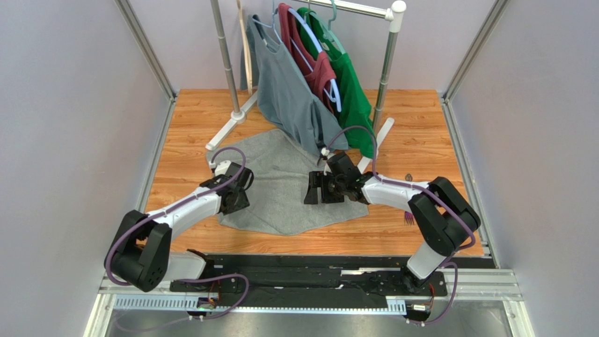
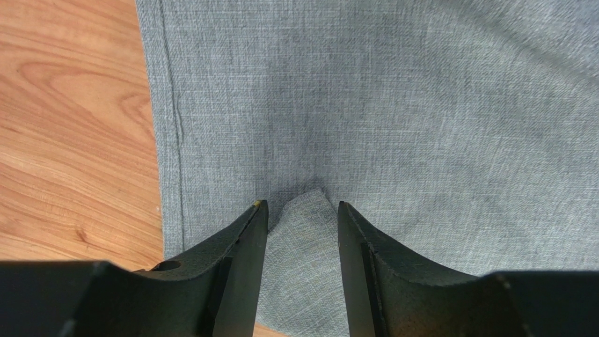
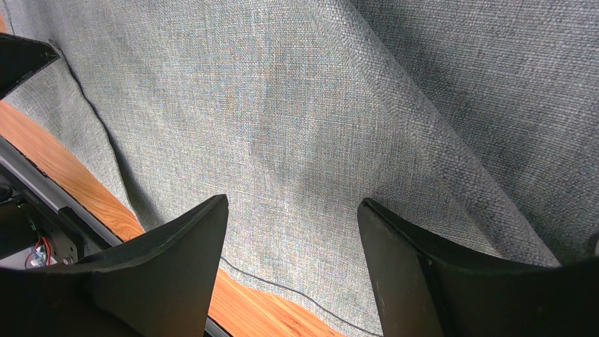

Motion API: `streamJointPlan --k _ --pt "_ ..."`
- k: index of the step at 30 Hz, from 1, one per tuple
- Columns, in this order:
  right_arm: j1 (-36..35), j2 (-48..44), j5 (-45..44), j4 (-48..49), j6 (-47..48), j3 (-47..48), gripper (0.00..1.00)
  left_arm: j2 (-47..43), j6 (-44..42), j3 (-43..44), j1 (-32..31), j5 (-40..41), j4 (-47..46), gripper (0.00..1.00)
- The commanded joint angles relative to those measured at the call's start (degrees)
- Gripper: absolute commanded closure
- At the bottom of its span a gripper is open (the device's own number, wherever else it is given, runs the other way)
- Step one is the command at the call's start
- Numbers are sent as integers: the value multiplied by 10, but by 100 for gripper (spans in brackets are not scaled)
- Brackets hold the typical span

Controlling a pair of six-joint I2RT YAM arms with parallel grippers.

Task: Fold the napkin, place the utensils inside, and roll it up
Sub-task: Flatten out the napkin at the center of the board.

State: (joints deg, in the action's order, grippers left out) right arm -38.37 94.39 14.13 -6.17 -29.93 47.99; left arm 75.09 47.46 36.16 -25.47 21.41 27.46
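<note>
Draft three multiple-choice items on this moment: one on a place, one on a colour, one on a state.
1. The napkin lies: A on a shelf; B spread on the wooden table; C in a basket.
2. The hanging shirt farthest right in the top view is: A yellow; B blue; C green.
3. The right gripper has its jaws: A wide open over the napkin; B shut on a fork; C shut on a hanger.
Key: B, grey cloth lies flat on wood; C, its cloth is plainly green; A, a wide gap shows only cloth behind.
</note>
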Motion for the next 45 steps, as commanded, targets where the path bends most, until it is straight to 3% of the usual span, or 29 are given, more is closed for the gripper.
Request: streamJointPlan --k 1,6,9,16,19,25,29,38,40,41,43,45 --pt "1 -3 -2 -31 -1 -9 25 -27 11 -15 2 -4 1 50" --pt "1 -4 2 -27 -7 -9 25 -21 16 -14 2 -8 22 48" --pt "1 -7 2 -24 -8 -9 25 -24 16 -16 2 -9 22 52" --pt "2 -1 4 -23 -11 3 25 -50 19 -33 2 -18 27 90" --pt "1 1 3 -22 -11 6 25 -67 22 -45 2 -23 29 100" --pt "1 8 1 -20 -12 8 25 -118 22 -74 1 -41 42 100" --pt "1 13 -1 -19 -13 10 25 -202 10 -99 1 -54 30 98" --pt "1 29 -9 -17 -12 22 25 -344 -21 -133 0 -145 62 83" --pt "0 30 -9 -17 -13 23 25 -370 -10 -138 -1 -160 76 78" --pt "0 31 -9 -17 -13 22 25 -377 0 -141 -3 -177 78 70" --pt "0 32 -9 -16 -14 23 25 -397 9 -139 -3 -183 91 67" --pt "0 33 -9 -16 -14 22 25 -419 20 -129 -5 -184 108 55"
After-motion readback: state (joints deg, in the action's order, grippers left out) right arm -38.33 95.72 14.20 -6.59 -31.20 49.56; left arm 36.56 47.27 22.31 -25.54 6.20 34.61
